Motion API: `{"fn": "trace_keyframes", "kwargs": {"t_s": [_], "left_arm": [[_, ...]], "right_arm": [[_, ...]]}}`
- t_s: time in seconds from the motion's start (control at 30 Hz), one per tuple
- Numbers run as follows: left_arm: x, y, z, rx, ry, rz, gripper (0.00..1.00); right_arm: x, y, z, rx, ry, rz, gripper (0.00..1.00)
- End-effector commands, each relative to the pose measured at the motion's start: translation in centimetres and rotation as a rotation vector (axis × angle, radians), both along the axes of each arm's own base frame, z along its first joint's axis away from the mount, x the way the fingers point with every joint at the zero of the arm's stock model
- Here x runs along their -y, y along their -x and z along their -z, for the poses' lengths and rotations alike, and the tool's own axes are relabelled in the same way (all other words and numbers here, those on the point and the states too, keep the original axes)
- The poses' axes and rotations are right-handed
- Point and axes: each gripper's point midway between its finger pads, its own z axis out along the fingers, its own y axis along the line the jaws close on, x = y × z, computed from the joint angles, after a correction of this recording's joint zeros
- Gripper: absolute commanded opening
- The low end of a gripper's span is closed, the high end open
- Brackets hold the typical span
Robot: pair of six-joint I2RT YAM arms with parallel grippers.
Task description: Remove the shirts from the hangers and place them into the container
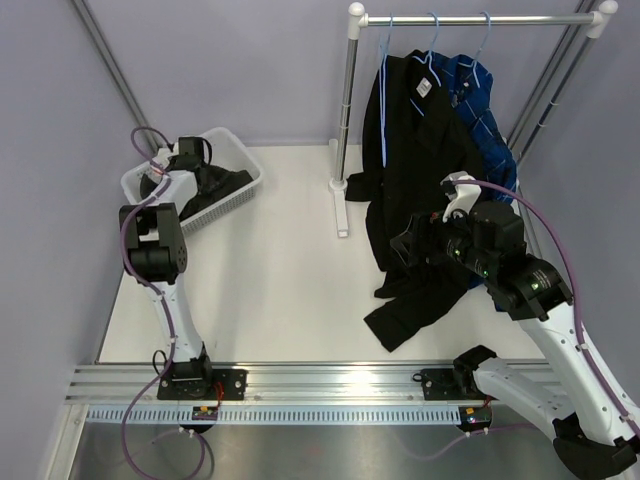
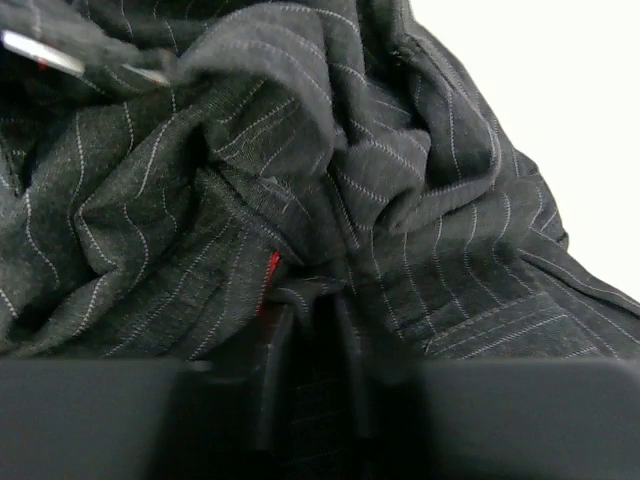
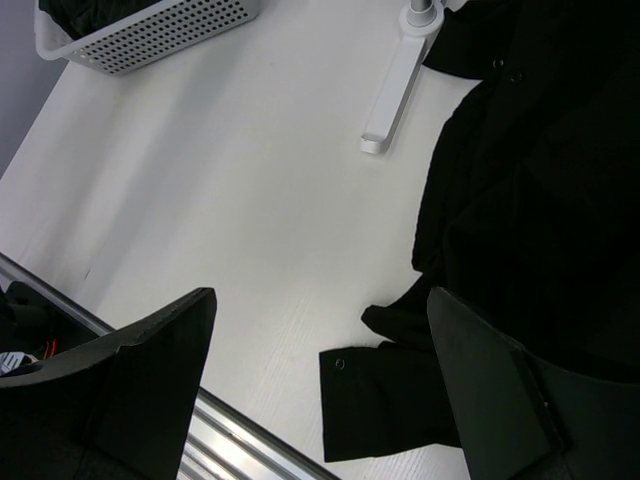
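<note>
The white container [image 1: 245, 160] stands at the table's far left, and the charcoal pinstriped shirt [image 1: 215, 185] lies crumpled in it. My left gripper [image 1: 190, 160] is down in the container. In the left wrist view its jaws [image 2: 312, 300] stand a narrow gap apart, tips against the pinstriped shirt [image 2: 300, 150]. A plain black shirt [image 1: 410, 150] and a blue checked shirt [image 1: 490, 110] hang on light-blue hangers [image 1: 432, 40]. My right gripper [image 1: 405, 245] is wide open beside the black shirt [image 3: 540, 180], nothing between its fingers; the shirt's cuff [image 3: 385, 400] lies on the table.
A silver rail [image 1: 470, 18] on poles carries the hangers at the back right. Its white foot bar [image 1: 341, 205] lies on the table between container and shirts. An aluminium rail [image 1: 320, 385] runs along the near edge. The container [image 3: 160, 35] shows in the right wrist view too.
</note>
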Motion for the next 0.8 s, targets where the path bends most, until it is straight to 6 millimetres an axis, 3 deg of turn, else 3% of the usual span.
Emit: {"fn": "trace_keyframes", "kwargs": {"t_s": [0.0, 0.07, 0.1, 0.17, 0.2, 0.27, 0.3, 0.4, 0.43, 0.5, 0.53, 0.63, 0.67, 0.73, 0.77], "left_arm": [[-2.0, 0.3, -2.8, 0.032, -0.003, -0.051, 0.38], [-1.7, 0.1, -5.0, 0.070, -0.007, -0.026, 0.51], [-1.6, 0.2, -7.6, 0.119, -0.016, -0.010, 0.63], [-1.2, 0.5, -10.7, 0.175, -0.009, 0.014, 0.75], [-0.9, 1.1, -13.9, 0.236, -0.013, 0.027, 0.86], [-0.3, 2.1, -17.2, 0.286, -0.002, 0.058, 0.92], [0.1, 3.3, -20.4, 0.343, -0.011, 0.077, 0.99], [1.3, 6.1, -24.6, 0.410, -0.003, 0.142, 0.99], [2.1, 8.1, -27.8, 0.480, 0.002, 0.177, 0.99], [2.7, 10.5, -29.1, 0.505, 0.003, 0.197, 0.99], [3.7, 12.9, -31.7, 0.571, 0.009, 0.245, 0.99], [4.7, 16.5, -32.7, 0.607, 0.004, 0.292, 0.99], [4.9, 18.8, -33.5, 0.636, -0.010, 0.301, 0.99], [5.3, 21.1, -33.8, 0.650, -0.020, 0.323, 0.99], [5.4, 23.3, -35.0, 0.697, -0.044, 0.329, 0.99]], "right_arm": [[0.5, 0.0, -1.7, 0.044, 0.000, 0.014, 0.97], [0.6, 0.1, -1.8, 0.047, 0.005, 0.016, 0.97], [0.7, 0.1, -2.0, 0.053, 0.008, 0.014, 0.97], [0.9, 0.1, -1.9, 0.054, 0.016, 0.020, 0.97], [1.1, 0.1, -2.2, 0.060, 0.017, 0.029, 0.98], [1.6, 0.1, -2.4, 0.063, 0.025, 0.055, 0.98], [1.8, 0.1, -2.9, 0.075, 0.022, 0.066, 0.98], [3.2, 0.1, -4.0, 0.110, 0.028, 0.135, 0.99], [3.6, 0.2, -4.4, 0.120, 0.031, 0.151, 0.99], [4.7, 0.5, -5.2, 0.142, 0.039, 0.198, 0.99], [5.2, 0.6, -5.6, 0.153, 0.041, 0.216, 0.99], [6.8, 1.4, -6.8, 0.191, 0.044, 0.276, 0.99], [7.7, 1.6, -7.3, 0.203, 0.047, 0.311, 0.99], [8.6, 2.4, -8.1, 0.232, 0.034, 0.343, 1.00], [9.4, 2.7, -8.4, 0.245, 0.038, 0.371, 1.00]]}}
